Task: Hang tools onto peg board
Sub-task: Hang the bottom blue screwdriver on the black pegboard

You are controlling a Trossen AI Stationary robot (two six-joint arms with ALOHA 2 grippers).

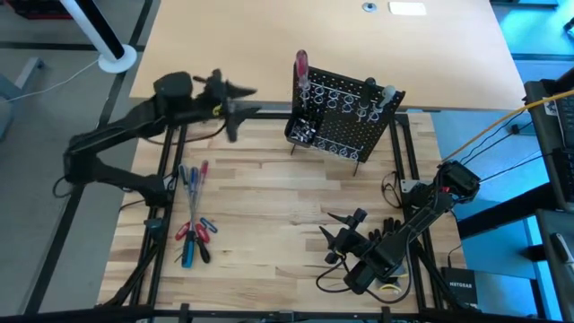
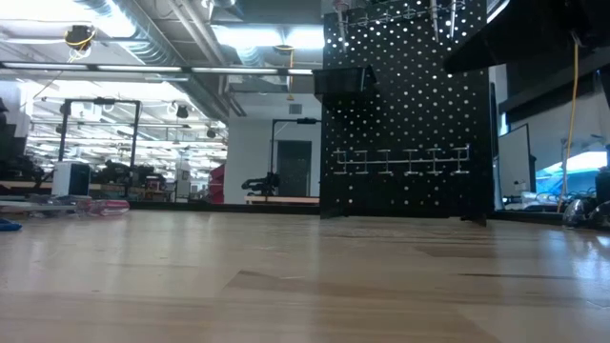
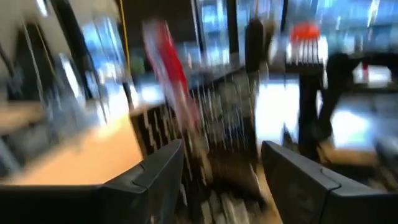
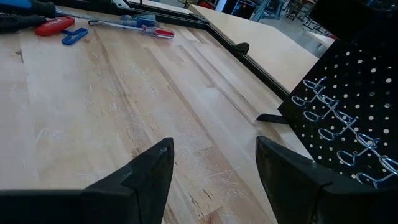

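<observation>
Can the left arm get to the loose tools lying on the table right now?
Probably yes. The left gripper hangs open and empty beside the peg board, and the loose tools lie in the open on the left arm's side, with nothing standing between them.
</observation>
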